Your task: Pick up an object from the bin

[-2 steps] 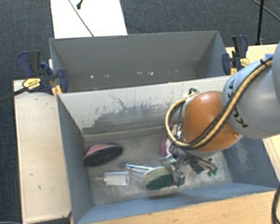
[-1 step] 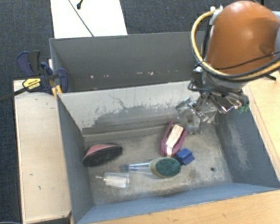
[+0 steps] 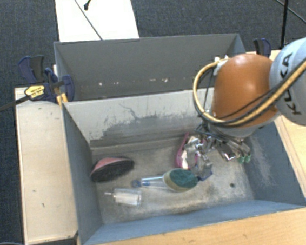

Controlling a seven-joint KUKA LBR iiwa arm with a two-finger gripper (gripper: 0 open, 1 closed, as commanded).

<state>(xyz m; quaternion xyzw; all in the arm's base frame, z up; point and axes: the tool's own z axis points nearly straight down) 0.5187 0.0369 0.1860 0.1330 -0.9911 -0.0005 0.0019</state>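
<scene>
The gripper (image 3: 203, 162) is hanging low over the bin's (image 3: 82, 154) floor, right of centre, and whether it is open or closed cannot be told. Its tip is sitting just beside a scrubber (image 3: 182, 179): an oval teal pad with a tan rim, its clear and blue handle pointing left. A pink and white item (image 3: 182, 153) is lying just behind. A clear bottle (image 3: 125, 196) and a pink-topped dark brush (image 3: 111, 168) are resting further left.

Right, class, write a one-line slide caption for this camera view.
Gripper down in the grey bin, beside a pink-and-white item and a green scrubber.
</scene>
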